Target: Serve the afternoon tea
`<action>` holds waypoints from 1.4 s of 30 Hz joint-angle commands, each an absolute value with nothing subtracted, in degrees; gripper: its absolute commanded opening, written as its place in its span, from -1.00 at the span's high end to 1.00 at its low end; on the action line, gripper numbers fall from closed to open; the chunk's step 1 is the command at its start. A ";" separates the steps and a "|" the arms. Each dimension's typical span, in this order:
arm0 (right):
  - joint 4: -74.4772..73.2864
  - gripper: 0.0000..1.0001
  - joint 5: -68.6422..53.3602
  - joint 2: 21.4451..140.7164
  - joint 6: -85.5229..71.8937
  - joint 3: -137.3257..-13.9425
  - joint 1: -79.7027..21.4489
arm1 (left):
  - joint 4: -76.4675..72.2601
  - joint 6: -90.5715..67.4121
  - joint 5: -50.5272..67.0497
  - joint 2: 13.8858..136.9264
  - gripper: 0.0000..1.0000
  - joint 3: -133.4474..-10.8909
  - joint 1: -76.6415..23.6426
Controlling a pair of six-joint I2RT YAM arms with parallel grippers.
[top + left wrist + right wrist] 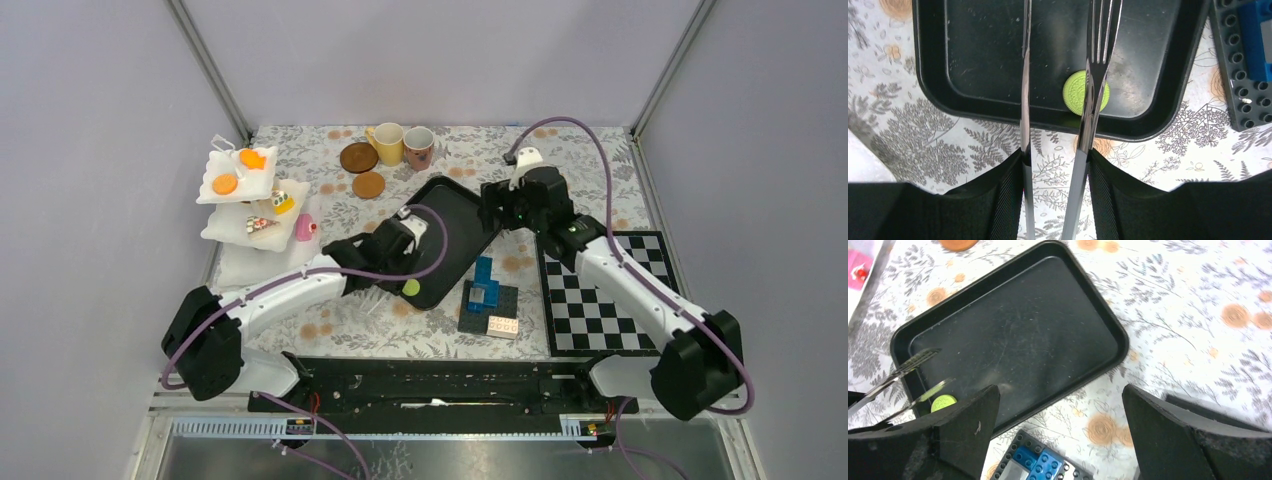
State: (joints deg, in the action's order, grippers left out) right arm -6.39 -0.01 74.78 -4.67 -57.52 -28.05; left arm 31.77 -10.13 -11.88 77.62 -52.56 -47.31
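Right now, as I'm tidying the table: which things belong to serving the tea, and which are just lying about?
Tea: green cookie, black tray, orange cookies, cakes, yellow mug, patterned mug, coasters.
Lying about: brick stack, checkerboard mat.

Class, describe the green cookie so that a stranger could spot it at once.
Find the black tray in the middle of the flowered table. In its near corner, at the tips of the tongs, lies the green cookie, small and round. It is the tray's only item; the other cookies are orange, on the white stand.
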 commanded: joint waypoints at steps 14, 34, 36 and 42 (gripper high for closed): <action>-13.75 -0.99 -9.22 66.02 -16.52 -56.84 -28.20 | 46.72 -19.45 10.35 75.01 0.02 -60.38 -31.82; -11.24 -0.99 -12.65 62.79 -14.38 -52.15 -29.00 | 14.35 -25.04 -10.70 74.10 -0.17 -43.91 -33.27; -10.14 -0.99 -12.98 62.15 -14.69 -51.51 -29.04 | 13.95 -25.44 -12.81 74.51 -0.18 -42.88 -33.59; -9.63 -0.99 -14.40 60.53 -14.97 -50.77 -29.01 | 6.43 -27.27 -16.00 72.26 -0.41 -36.11 -35.07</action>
